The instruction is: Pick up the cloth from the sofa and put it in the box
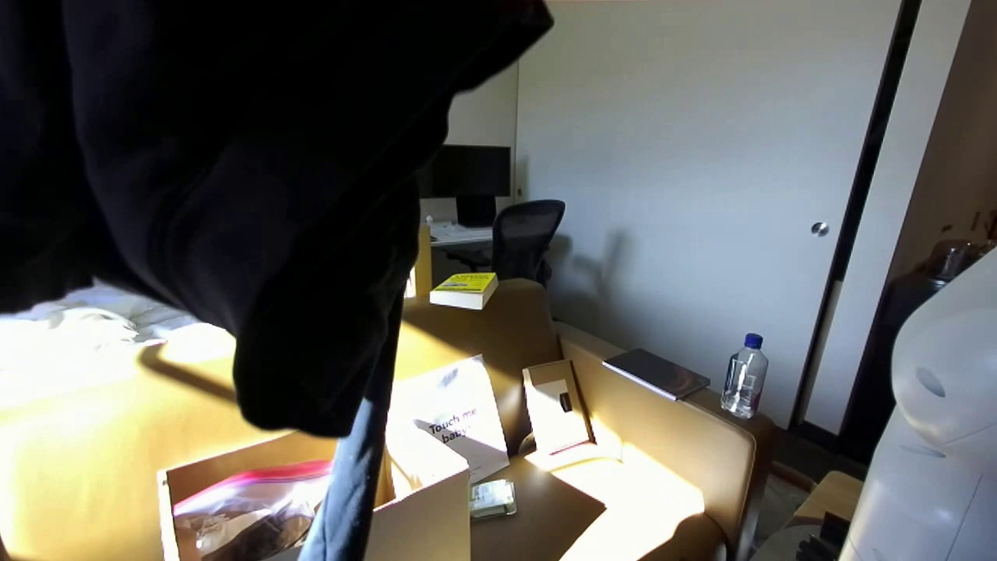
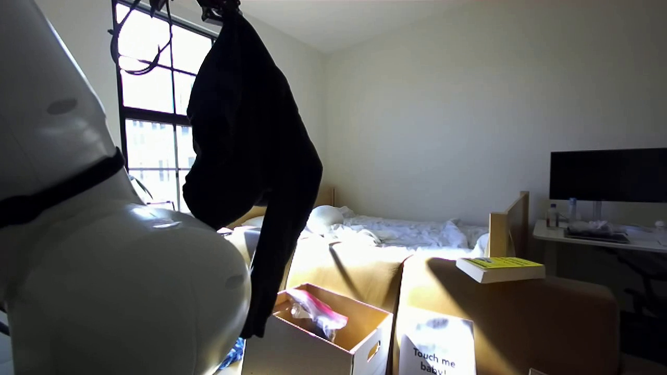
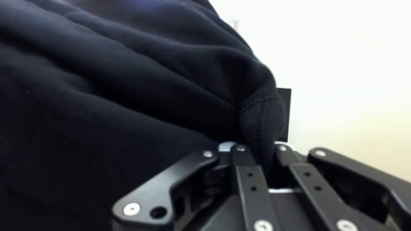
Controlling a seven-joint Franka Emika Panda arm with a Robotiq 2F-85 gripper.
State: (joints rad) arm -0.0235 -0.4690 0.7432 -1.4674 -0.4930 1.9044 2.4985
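Observation:
My gripper is shut on the cloth, with a stitched edge pinched between its fingers. In an exterior view the gripper is at the top edge and the dark cloth hangs below it. In an exterior view the cloth fills the upper left, and its grey-blue strip hangs across the box. The small box stands on the sofa with a pink-edged plastic bag inside. It also shows in an exterior view, the cloth's lower end overlapping its left side; contact cannot be told.
A "Touch me baby!" sign leans beside the box on the brown sofa. A yellow book lies on the backrest. A dark flat book and a bottle are on the armrest. A frame leans nearby.

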